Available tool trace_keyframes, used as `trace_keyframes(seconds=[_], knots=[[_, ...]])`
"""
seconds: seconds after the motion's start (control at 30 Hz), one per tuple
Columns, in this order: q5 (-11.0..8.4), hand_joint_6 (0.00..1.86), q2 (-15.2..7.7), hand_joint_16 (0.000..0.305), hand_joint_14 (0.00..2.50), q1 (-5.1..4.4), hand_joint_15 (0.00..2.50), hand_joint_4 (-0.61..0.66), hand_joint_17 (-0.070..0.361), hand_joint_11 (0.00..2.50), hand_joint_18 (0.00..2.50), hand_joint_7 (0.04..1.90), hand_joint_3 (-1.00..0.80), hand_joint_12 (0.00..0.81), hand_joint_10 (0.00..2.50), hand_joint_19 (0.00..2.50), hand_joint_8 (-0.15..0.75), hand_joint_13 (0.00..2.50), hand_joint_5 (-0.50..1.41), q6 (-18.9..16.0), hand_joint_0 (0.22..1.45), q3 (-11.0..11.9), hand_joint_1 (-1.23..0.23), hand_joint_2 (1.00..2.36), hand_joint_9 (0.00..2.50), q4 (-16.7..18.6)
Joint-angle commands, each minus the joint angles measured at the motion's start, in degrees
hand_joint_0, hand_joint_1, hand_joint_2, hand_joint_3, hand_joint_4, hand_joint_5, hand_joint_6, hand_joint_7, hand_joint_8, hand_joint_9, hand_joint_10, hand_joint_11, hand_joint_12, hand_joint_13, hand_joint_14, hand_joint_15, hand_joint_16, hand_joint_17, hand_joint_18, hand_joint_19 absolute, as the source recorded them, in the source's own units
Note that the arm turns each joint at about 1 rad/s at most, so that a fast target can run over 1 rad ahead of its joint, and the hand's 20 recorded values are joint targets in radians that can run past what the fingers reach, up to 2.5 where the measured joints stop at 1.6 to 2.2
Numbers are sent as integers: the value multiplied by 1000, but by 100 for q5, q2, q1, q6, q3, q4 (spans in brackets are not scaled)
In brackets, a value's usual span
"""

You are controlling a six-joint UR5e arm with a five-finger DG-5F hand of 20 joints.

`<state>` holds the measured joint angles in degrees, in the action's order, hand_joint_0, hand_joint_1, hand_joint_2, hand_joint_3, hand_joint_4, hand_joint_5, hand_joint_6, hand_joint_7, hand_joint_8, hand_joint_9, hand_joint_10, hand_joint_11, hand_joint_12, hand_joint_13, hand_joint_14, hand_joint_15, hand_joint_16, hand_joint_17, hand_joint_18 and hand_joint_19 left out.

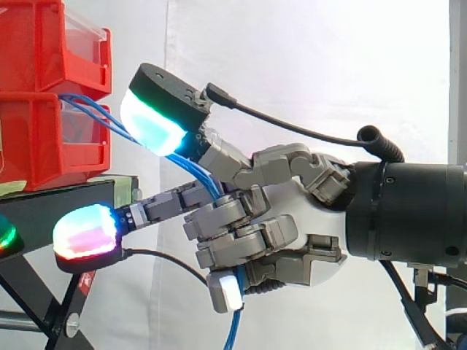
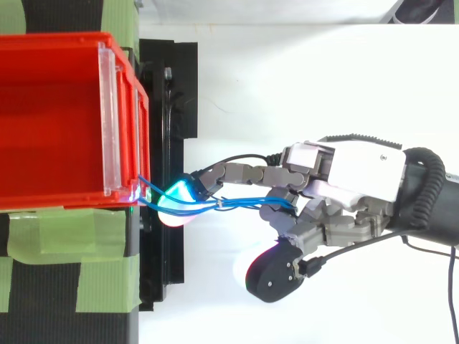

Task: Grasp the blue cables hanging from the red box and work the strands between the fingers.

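1. While the hand has its lower fingers curled round the blue cables, I log it as holding them. Two other fingers stand out straight toward the bins.
2. Location of cables: they leave the front of the stacked red bins where the upper red bin meets the lower red bin. From there they slope down into the hand, pass between its fingers and hang free below it.
3. Risk, my judgement: the run from bins to hand looks fairly tight. Any draw away from the stack could pull the cables out of the bin, or drag a bin along the black stand.
4. Risk, my judgement: working the fingers could catch a strand in a finger link and kink it. Loosening the curl too far could let the bundle slide out downward.
5. Count: one hand; two red bins, stacked; one black stand.
6. Count, strands: at least two, lying close together near the bins. I cannot tell the exact number.
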<state>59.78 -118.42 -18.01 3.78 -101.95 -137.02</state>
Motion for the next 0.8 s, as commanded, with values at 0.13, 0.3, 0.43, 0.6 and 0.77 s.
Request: trace_keyframes(seconds=[0.13,0.3,0.43,0.6,0.77], knots=[[-2,10,3,267,2500,-1,1411,362,200,2500,2500,768,-1000,682,2500,535,507,1852,79,0,726,0,-540,1000,1318,0],[-2,10,3,265,2500,-1,1406,361,199,2500,2500,767,-1000,682,2500,538,506,1851,78,0,726,0,-541,1000,1315,0],[-2,10,-5,264,2500,-1,1416,359,198,2500,2500,766,-1000,680,2500,528,506,1848,77,0,725,0,-541,1000,1314,0],[-2,10,-5,266,2500,-1,1401,359,200,2495,2500,764,-1000,679,2500,507,506,1845,76,0,725,0,-540,1000,1313,0],[-2,10,3,262,2500,-1,1408,360,197,2494,2500,768,-1000,677,2500,515,505,1843,76,0,725,0,-540,1000,1313,0]])
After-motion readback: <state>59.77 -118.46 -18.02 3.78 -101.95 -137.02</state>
